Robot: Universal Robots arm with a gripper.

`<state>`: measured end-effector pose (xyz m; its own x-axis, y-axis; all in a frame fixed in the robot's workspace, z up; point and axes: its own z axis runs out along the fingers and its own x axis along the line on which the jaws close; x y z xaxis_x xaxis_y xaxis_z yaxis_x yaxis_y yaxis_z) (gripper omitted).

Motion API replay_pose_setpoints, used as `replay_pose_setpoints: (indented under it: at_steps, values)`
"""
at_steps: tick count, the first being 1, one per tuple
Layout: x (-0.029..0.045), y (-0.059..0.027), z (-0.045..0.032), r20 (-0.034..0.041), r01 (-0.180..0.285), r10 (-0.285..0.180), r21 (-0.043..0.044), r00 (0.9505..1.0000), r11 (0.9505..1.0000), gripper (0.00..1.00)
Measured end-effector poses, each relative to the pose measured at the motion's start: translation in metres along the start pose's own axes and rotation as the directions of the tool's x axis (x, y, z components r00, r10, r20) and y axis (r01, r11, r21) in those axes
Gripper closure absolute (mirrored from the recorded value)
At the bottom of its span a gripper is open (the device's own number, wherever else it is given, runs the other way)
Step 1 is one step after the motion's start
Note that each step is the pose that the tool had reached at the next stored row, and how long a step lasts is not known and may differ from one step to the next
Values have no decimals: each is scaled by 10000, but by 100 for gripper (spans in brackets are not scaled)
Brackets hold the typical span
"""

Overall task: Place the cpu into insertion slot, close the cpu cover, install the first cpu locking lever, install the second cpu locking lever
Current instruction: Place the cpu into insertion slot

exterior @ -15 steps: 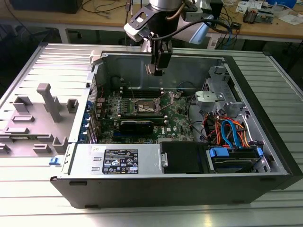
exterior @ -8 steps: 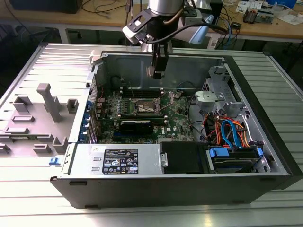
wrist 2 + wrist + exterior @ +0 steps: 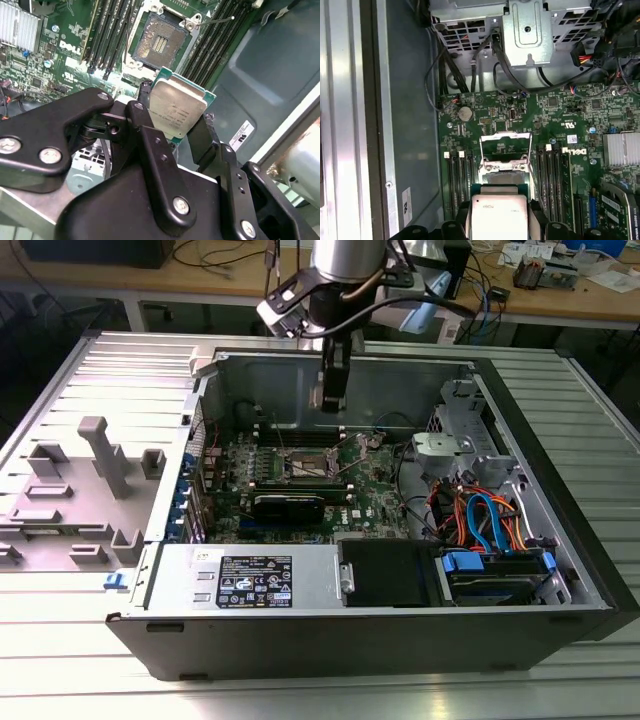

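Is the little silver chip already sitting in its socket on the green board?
No, the cpu is held in the tool, apart from the insertion slot, which lies bare and empty.

- The cpu [image 3: 177,107], a flat square chip with a dull silver top and green edge, sits tilted in the grip of my end effector [image 3: 176,116], just above the socket.
- The insertion slot [image 3: 160,42], dark and silver-rimmed, lies uncovered.
- The cpu cover [image 3: 506,135], a thin silver window frame, stands swung open.

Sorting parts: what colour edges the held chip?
Green, around the flat square silver-grey chip; best in the second wrist view.
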<state>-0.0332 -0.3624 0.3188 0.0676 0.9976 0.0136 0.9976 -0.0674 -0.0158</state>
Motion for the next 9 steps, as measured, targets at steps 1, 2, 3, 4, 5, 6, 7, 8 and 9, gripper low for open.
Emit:
replay_pose_setpoints:
  at_steps: [1, 2, 3, 4, 5, 6, 7, 8, 9]
  values:
    - [4, 0, 9, 49, 0, 0, -3, 10000, 10000, 45]
    - [12, 0, 25, 124, -3, 3, -7, 9999, 10000, 45]
    - [15, 0, 47, 141, -7, 7, -8, 9999, 10000, 45]
    - [16, 1, 67, 144, -11, 11, -8, 9999, 10000, 45]
    - [17, 1, 89, 147, -23, 24, -9, 9999, 10000, 45]
    - [17, 1, 108, 145, -37, 37, -9, 9999, 10000, 45]
    - [17, 1, 142, 145, -64, 64, -10, 9999, 10000, 45]
    - [17, 2, 160, 145, -80, 80, -10, 9999, 10000, 45]
    - [17, 2, 175, 145, -95, 96, -10, 9998, 10000, 45]
